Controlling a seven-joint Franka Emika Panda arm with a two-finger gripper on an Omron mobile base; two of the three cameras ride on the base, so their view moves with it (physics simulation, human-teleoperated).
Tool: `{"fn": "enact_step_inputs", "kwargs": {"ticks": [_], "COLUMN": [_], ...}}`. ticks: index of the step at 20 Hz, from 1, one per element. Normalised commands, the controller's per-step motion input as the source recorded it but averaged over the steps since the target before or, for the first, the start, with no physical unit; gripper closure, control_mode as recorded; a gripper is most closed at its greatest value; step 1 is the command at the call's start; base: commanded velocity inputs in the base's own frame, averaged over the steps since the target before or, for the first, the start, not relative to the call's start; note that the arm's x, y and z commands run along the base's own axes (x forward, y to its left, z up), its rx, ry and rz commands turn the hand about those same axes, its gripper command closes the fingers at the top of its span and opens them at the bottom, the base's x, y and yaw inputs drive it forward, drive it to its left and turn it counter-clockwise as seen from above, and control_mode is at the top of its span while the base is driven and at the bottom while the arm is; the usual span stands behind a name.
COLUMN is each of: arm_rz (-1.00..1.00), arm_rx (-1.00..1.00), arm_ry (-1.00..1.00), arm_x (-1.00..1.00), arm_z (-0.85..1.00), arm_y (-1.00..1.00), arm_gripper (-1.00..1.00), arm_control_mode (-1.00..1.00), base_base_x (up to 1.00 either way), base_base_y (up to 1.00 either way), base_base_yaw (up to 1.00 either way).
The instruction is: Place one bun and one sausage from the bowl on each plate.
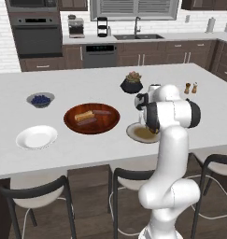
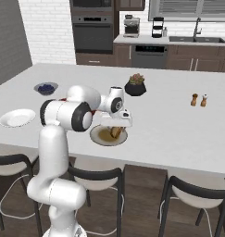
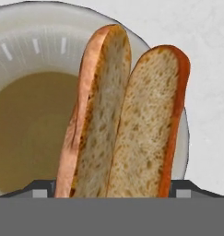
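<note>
claw [image 3: 113, 196] clasps split bun [image 3: 122, 115] | over tan plate [image 3: 30, 55] | fingertips mostly hidden by bun

Both base views look forward and down from behind the arm, left and right, sharing the tabletop [image 1: 87, 79] and the cream-rimmed plate [image 2: 97, 137] near its front edge. The hand view looks closely down onto that plate and a bun [image 3: 122, 115].
</note>
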Motion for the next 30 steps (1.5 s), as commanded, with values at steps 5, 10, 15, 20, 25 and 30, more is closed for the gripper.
{"fn": "enact_step_inputs", "kwargs": {"ticks": [5,10,15,20,25,30], "arm_rz": [0.00,0.00,0.00,-0.04,-0.14,-0.15], "arm_rx": [0.00,0.00,0.00,0.00,0.00,0.00], "arm_ry": [0.00,0.00,-0.03,-0.04,-0.04,0.00], "arm_x": [0.00,-0.06,-0.39,-0.30,-0.38,-0.16], "arm_z": [-0.06,0.00,0.02,0.29,0.72,0.76], "arm_y": [0.00,0.00,0.00,0.00,0.05,0.03], "arm_gripper": [-1.00,-1.00,-1.00,-1.00,-1.00,-1.00], "arm_control_mode": [-1.00,-1.00,-1.00,-1.00,-1.00,-1.00], "base_base_x": [0.00,0.00,0.00,0.00,0.00,0.00], "base_base_y": [0.00,0.00,0.00,0.00,0.00,0.00], "base_base_yaw": [0.00,0.00,0.00,0.00,0.00,0.00]}}
